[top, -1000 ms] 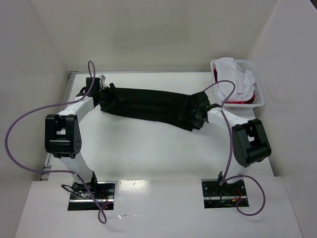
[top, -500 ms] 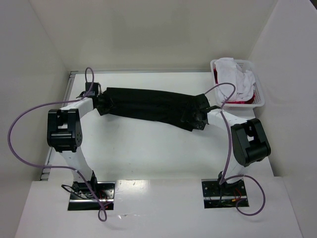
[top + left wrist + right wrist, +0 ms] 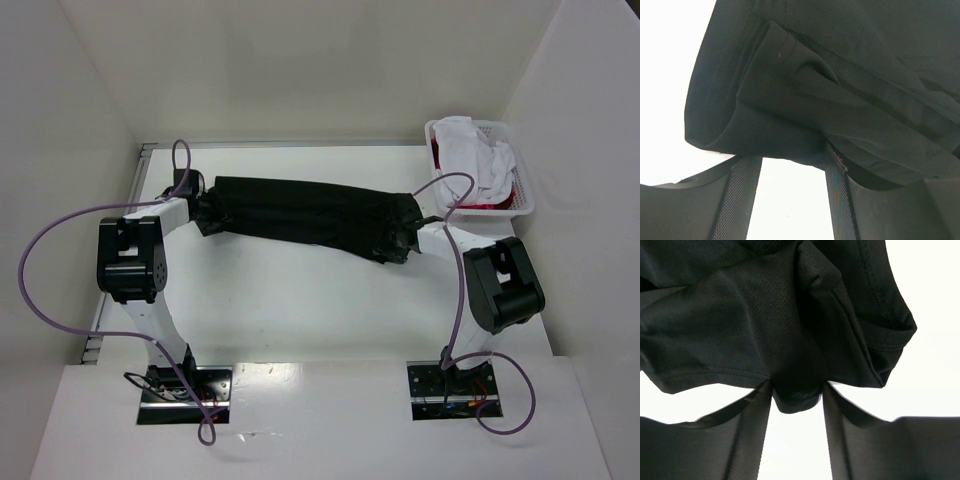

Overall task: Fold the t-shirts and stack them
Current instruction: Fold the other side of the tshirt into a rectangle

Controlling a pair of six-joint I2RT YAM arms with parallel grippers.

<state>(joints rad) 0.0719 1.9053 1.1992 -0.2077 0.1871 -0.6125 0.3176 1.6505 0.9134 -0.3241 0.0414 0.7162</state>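
Observation:
The black t-shirt (image 3: 300,215) is stretched in a long, loosely folded band across the far half of the table. My left gripper (image 3: 203,212) stands part open at its left end, and my right gripper (image 3: 400,240) holds its right end. In the left wrist view the black cloth (image 3: 840,75) bunches over both fingertips of the gripper (image 3: 790,157). In the right wrist view a wad of the shirt (image 3: 790,340) sits pinched between the fingers of the gripper (image 3: 797,390). White shirts (image 3: 475,155) and a bit of red cloth (image 3: 482,206) lie in the basket.
The white lattice basket (image 3: 528,190) stands at the far right corner against the right wall. White walls close in the table at the left, back and right. Purple cables loop beside both arms.
My left gripper has drawn back to the left and toward the near side, coming down onto the shirt's left end. The right gripper has shifted slightly toward the near side at its end.

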